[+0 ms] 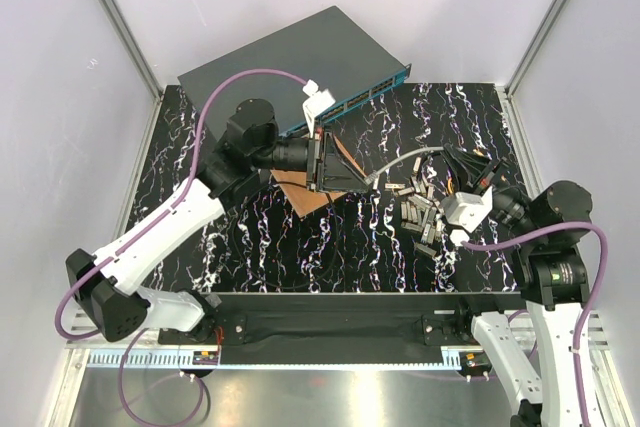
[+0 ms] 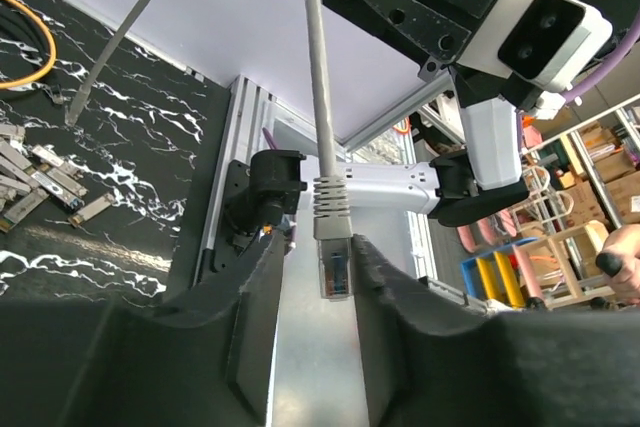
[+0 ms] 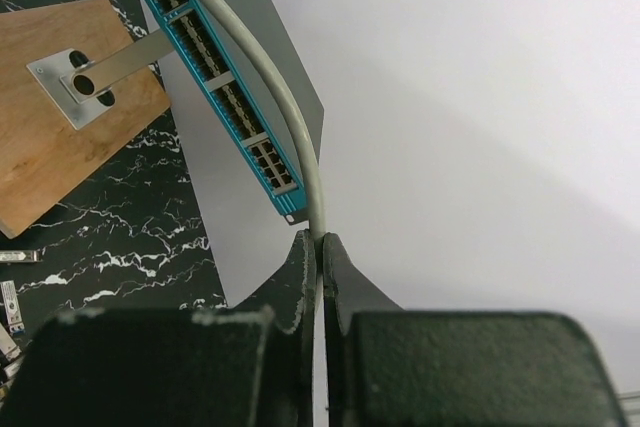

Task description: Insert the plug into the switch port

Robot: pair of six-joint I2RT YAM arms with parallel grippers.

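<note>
The right gripper (image 3: pixel 318 250) is clenched on the grey cable (image 3: pixel 272 87). The plug (image 2: pixel 334 265) hangs between the jaws of the left gripper (image 2: pixel 320 247), which are not yet tight on it, near the switch (image 1: pixel 300 57). If they close off-centre, the plug may twist and miss the port.

end effector: right end effector (image 3: pixel 319 242) at the bottom, fingers pinched tight on the cable (image 3: pixel 314 197)
cable: grey, comes up out of the fingertips and curves off top-left along the switch (image 3: pixel 265 162)
switch: teal front with rows of ports, sitting diagonally
board (image 3: pixel 60 137): wooden, on the left, with a metal bracket (image 3: pixel 85 82) that has two holes
tabletop (image 3: pixel 110 247): black, white veins
wall (image 3: pixel 480 97): plain white, right side
</note>
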